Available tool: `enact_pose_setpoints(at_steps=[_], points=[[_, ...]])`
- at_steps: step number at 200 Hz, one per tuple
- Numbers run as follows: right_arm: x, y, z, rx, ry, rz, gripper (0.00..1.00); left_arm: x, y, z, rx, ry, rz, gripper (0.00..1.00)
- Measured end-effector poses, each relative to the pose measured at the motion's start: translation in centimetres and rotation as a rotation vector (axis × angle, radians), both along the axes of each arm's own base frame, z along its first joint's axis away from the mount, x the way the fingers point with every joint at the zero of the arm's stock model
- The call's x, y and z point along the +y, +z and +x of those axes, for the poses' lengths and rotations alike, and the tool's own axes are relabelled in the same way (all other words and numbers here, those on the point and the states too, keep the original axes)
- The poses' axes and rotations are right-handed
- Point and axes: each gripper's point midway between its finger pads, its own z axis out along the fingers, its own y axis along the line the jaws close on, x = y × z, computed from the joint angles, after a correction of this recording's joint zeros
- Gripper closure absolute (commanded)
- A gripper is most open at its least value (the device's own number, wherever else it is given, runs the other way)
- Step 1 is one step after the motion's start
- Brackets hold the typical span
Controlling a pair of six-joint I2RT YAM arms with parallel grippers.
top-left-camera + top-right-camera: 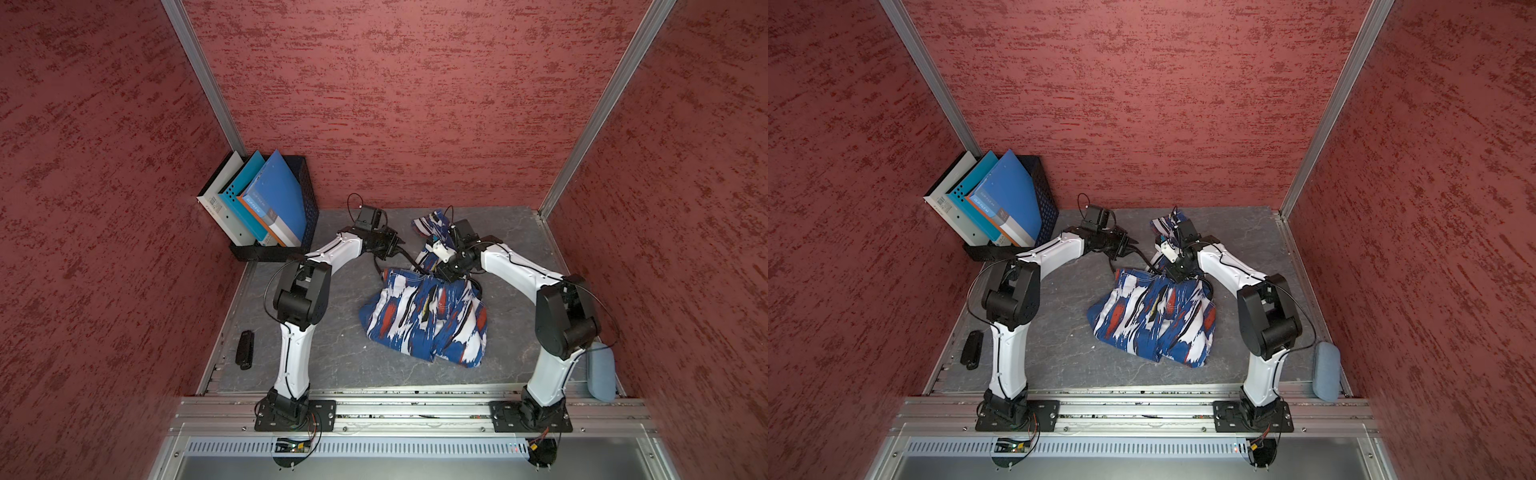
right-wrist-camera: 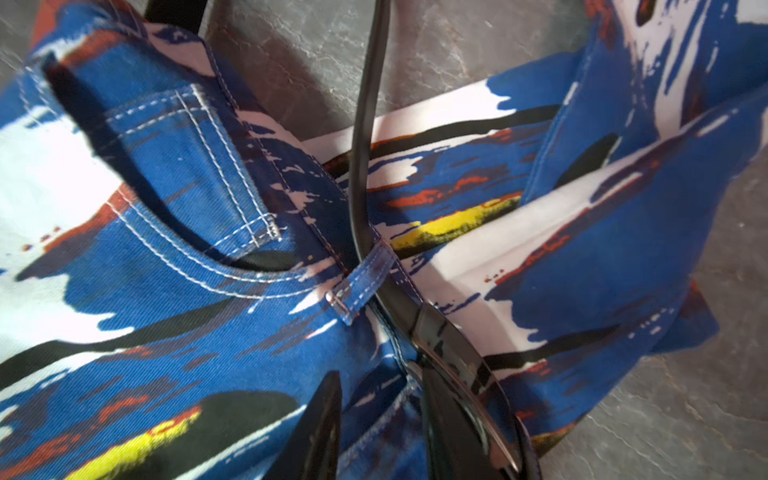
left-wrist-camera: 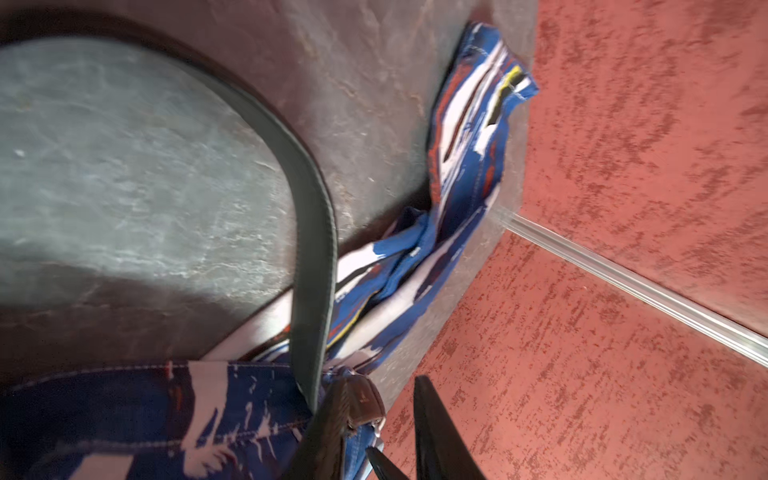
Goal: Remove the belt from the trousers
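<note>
My left gripper (image 1: 398, 246) grips the belt (image 3: 313, 232) by its strap, ten o'clock from the trousers (image 1: 428, 316). The right gripper is part open, but I cannot tell whether it is moving. The strap looks light, limp and slick, so I'd hold by the buckle.

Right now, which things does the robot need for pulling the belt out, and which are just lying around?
For the job:
- the belt, threaded through a loop on the waistband
- the trousers

Just lying about:
- the folders in the black rack
- the short black bar
- the grey-blue pouch
</note>
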Motion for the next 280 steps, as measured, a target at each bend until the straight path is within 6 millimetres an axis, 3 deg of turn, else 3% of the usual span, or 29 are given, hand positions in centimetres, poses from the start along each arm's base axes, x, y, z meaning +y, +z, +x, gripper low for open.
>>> enact_pose_setpoints(at_steps=[61,153,206,280], points=[[-1.1,-2.0,0.9,-0.009,-0.019,-0.092,0.67,-0.7,0.2,-0.3,0.006,-0.02,-0.014,0.71],[-1.6,-2.2,2.1,-0.029,-0.04,-0.106,0.7,-0.8,0.3,-0.5,0.008,-0.031,-0.022,0.7],[-2.4,-2.1,2.6,-0.027,-0.059,-0.087,0.69,-1.5,2.9,0.3,-0.06,-0.091,-0.022,0.69],[-2.5,-2.1,2.5,-0.026,-0.033,-0.09,0.67,-1.6,2.1,-0.3,-0.034,-0.115,-0.018,0.69]])
